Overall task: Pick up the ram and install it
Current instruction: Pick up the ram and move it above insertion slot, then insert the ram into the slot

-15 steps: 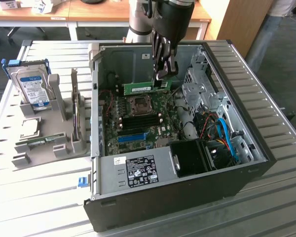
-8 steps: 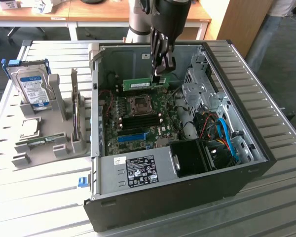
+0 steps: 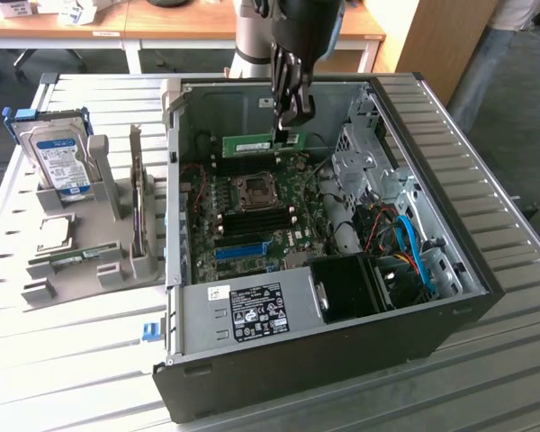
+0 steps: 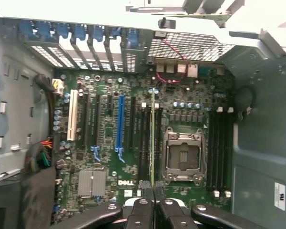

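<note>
Ram [image 3: 250, 144], pinched endwise by the end effector [image 3: 288, 137], hangs edge-down over the motherboard [image 3: 252, 236], clear of case walls [image 3: 174, 207].

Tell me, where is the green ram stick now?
The ram is clamped in the gripper inside the open computer case, near its far wall; the wrist view shows it edge-on above the dark slots beside the processor socket.

The motherboard [image 4: 109, 164] bears the white word "DELL" [image 4: 125, 182] just beside its silver heatsink [image 4: 92, 182]. The power supply label [image 3: 256, 310] and the hard drive label [image 3: 61, 160] carry print too small to read.
</note>
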`<state>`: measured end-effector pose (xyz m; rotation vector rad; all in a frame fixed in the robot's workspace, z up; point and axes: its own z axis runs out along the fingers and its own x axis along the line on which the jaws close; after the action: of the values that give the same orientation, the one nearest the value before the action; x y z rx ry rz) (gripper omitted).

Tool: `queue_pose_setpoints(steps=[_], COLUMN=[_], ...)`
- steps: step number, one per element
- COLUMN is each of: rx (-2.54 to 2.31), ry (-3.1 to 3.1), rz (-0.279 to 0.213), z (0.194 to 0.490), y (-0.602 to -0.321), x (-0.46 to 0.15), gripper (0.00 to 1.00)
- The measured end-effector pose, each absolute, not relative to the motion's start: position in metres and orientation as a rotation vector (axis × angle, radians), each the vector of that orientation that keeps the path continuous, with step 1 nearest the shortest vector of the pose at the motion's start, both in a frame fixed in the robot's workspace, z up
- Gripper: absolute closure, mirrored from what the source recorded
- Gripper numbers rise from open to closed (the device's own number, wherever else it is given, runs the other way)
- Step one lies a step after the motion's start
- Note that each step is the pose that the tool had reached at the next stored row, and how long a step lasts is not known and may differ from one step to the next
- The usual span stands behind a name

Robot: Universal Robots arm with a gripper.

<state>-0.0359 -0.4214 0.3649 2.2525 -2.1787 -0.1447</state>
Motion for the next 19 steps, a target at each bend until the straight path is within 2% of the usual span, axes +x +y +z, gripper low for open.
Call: queue_pose_setpoints(steps=[19], rx=[2.253], ry=[-2.179], rz=[-0.145], z=[0.3573], y=[-0.4169], x=[-0.0364], gripper=[0.88])
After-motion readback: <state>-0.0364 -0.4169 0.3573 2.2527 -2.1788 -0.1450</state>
